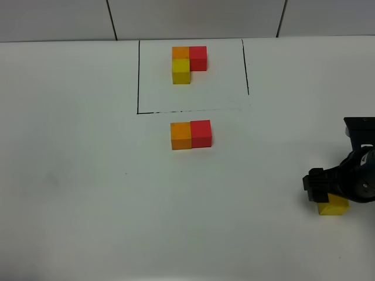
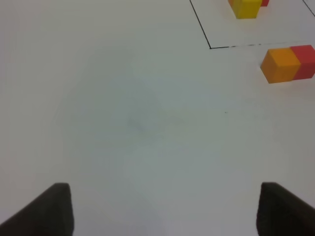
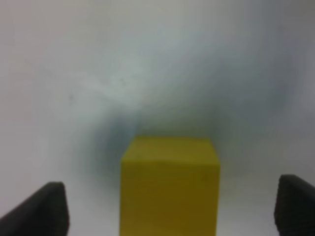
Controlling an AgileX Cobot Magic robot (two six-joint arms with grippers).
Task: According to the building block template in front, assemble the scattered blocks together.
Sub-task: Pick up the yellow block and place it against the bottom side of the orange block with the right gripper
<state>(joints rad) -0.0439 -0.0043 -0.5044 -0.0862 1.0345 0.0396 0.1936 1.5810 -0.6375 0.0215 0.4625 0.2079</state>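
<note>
The building block template (image 1: 188, 63), an orange corner with red and yellow arms, sits inside the thin black frame (image 1: 138, 76) at the far side of the table (image 1: 70, 175). Just outside the frame's near line, the orange cube (image 1: 181, 135) and red cube (image 1: 200, 133) touch side by side. The yellow cube (image 1: 333, 208) lies well apart to the right, under the right gripper (image 3: 171, 209), whose jaws are spread wide and clear of it. The left gripper (image 2: 165, 209) hangs released over bare table.

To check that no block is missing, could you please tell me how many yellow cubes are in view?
2. The template's yellow cube sits inside the black frame; the loose yellow cube lies far right, under the open right gripper.
</note>
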